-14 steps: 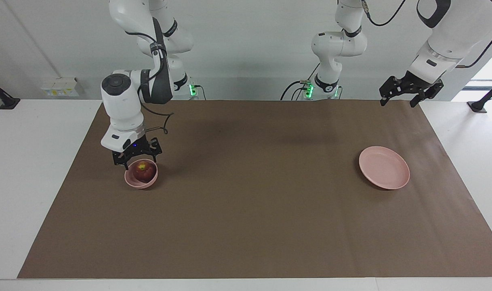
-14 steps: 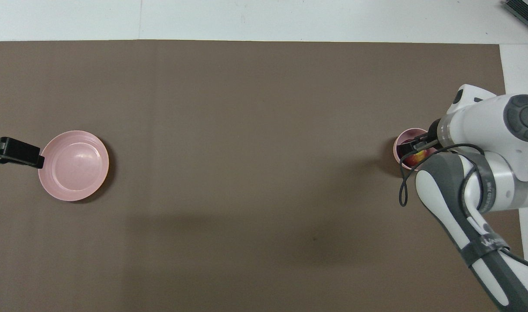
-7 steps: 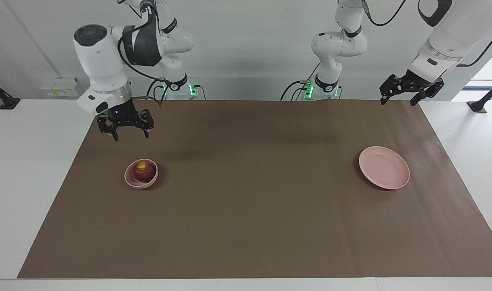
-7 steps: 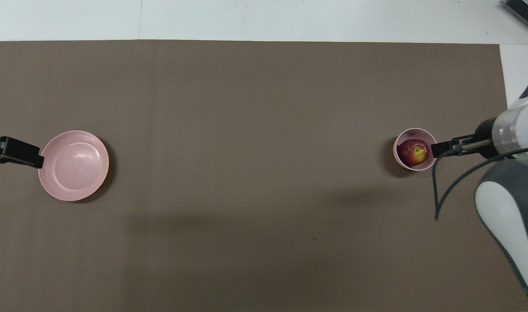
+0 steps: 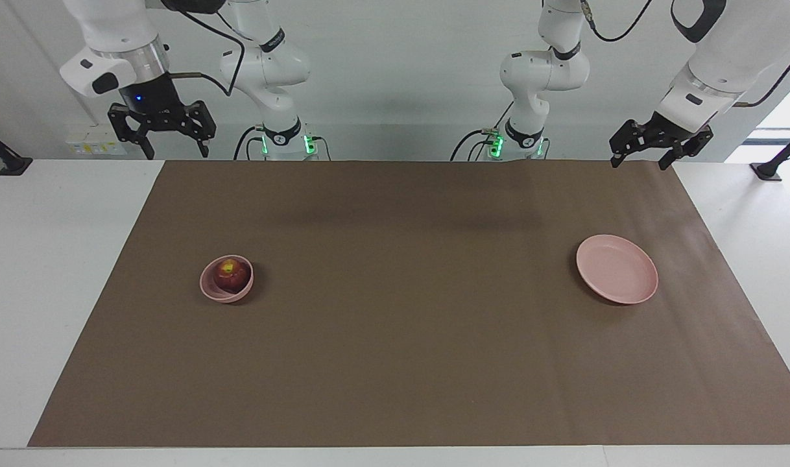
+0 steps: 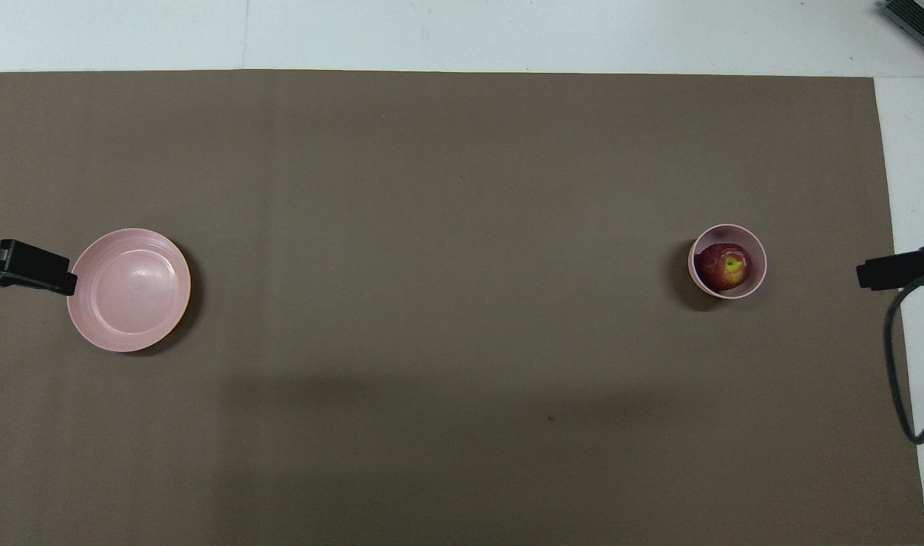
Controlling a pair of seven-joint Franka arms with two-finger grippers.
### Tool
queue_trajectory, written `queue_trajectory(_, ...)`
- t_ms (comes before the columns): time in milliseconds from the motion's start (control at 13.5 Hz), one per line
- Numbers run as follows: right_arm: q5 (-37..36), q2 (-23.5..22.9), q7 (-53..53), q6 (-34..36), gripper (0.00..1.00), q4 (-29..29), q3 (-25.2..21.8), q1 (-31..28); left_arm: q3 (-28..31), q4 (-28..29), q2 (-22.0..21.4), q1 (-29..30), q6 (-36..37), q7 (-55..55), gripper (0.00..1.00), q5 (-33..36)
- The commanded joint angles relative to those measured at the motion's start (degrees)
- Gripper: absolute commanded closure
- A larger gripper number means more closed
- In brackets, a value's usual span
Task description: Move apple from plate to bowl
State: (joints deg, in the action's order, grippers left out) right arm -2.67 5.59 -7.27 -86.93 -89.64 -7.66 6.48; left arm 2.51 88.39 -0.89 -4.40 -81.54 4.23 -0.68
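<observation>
The dark red apple point(image 5: 230, 275) sits in the small pink bowl point(image 5: 208, 287), toward the right arm's end of the brown mat; both also show in the overhead view, the apple point(image 6: 725, 267) inside the bowl point(image 6: 759, 254). The flat pink plate point(image 5: 617, 269) lies bare toward the left arm's end, and it also shows in the overhead view point(image 6: 128, 290). My right gripper point(image 5: 178, 153) is open and empty, raised high over the mat's edge at its own end point(image 6: 875, 273). My left gripper point(image 5: 638, 165) point(image 6: 52, 274) is open and empty, waiting in the air beside the plate.
The brown mat point(image 5: 395, 363) covers most of the white table point(image 5: 58, 272). A black cable point(image 6: 898, 364) hangs from the right arm over the mat's edge.
My right gripper has risen from just above the bowl and drawn back, up and toward its own end of the table. The apple stays in the bowl. The left arm has not moved.
</observation>
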Motion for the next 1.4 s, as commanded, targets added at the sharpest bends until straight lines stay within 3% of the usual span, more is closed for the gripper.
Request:
queue_trajectory(0, 2.6, -1.0, 0.4, 1.1, 0.00, 2.0, -0.1, -0.6, 0.7, -1.6, 0.6, -0.9, 1.4, 0.3, 0.00, 0.9)
queue_trajectory(518, 2.5, -0.1, 0.1, 2.2, 0.00, 1.1, -0.3, -0.9, 0.7, -1.6, 0.6, -0.9, 1.4, 0.3, 0.00, 0.9)
queue_trajectory(961, 2.8, -0.7, 0.0, 8.0, 0.00, 2.4, -0.2, -1.0, 0.7, -1.6, 0.6, -0.9, 1.4, 0.3, 0.00, 0.9)
queue_trajectory(1331, 1.6, 0.0, -0.5, 7.3, 0.00, 1.7, -0.2, -0.8, 0.7, -1.6, 0.6, -0.9, 1.4, 0.3, 0.00, 0.9)
